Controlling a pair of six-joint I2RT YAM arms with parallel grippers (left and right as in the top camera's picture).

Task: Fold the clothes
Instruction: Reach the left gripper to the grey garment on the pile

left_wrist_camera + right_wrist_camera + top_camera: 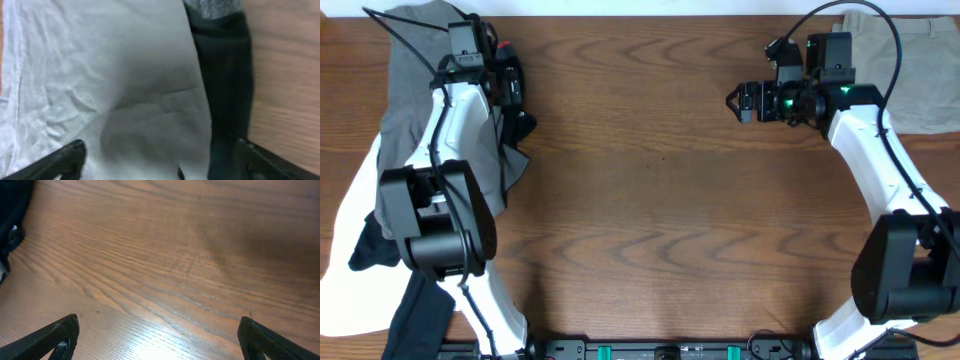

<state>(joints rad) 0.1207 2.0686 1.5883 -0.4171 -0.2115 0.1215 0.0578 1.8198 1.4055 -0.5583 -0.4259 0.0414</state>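
A pile of clothes lies at the table's left edge: a grey garment (410, 70), a white garment (350, 240) and a black garment (415, 320). My left gripper (512, 100) hovers over the pile's right edge, open and empty. In the left wrist view its fingers (160, 160) straddle pale fabric (110, 75), with a dark garment (225, 75) beside it. My right gripper (740, 100) is open and empty over bare wood at the upper right, and its fingers (160, 335) are spread wide above the table.
A stack of folded beige clothes (920, 70) lies at the back right corner, behind the right arm. The wooden table (660, 200) stretches between the two arms. A dark shape (12, 215) shows at the right wrist view's left edge.
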